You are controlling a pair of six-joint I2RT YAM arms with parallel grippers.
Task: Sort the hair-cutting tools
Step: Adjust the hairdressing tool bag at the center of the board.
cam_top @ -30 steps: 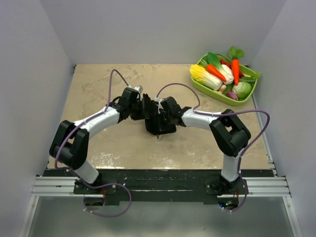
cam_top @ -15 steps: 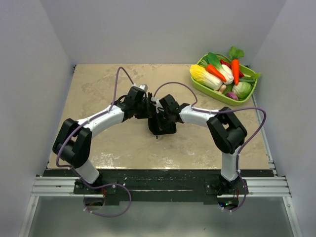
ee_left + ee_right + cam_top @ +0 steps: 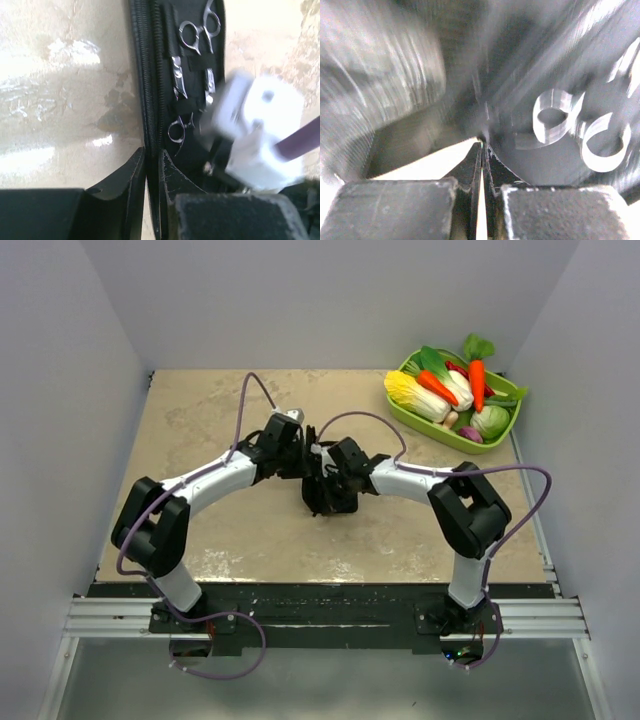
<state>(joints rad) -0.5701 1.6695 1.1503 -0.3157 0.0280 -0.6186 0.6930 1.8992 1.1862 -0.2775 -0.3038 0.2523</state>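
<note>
Seems to be the opening step: getting at the tools inside the case before any sorting.

Across the beige surface (image 3: 200, 430), at the far right corner and well apart from the work: one green tray (image 3: 447, 439) of toy vegetables, no part of the job.

At the centre, under both arms: one black case (image 3: 331, 504), lying open.

Left gripper (image 3: 151, 152) nearly closed, seemingly pinching the case's zipper edge. Right gripper (image 3: 482, 146) pressed fully together just over the dark lining; cannot tell about anything caught between, given the blur.

Strapped under elastic bands inside the case: upper scissors (image 3: 192, 42), both rings plain, and lower scissors (image 3: 176, 131), seen by one ring only. Two in all.

No combs to be made out; perhaps hidden against the black lining.

Next, likely: pin the case flat with one gripper, spread the other, and draw one pair out by its rings, clear of the band.
</note>
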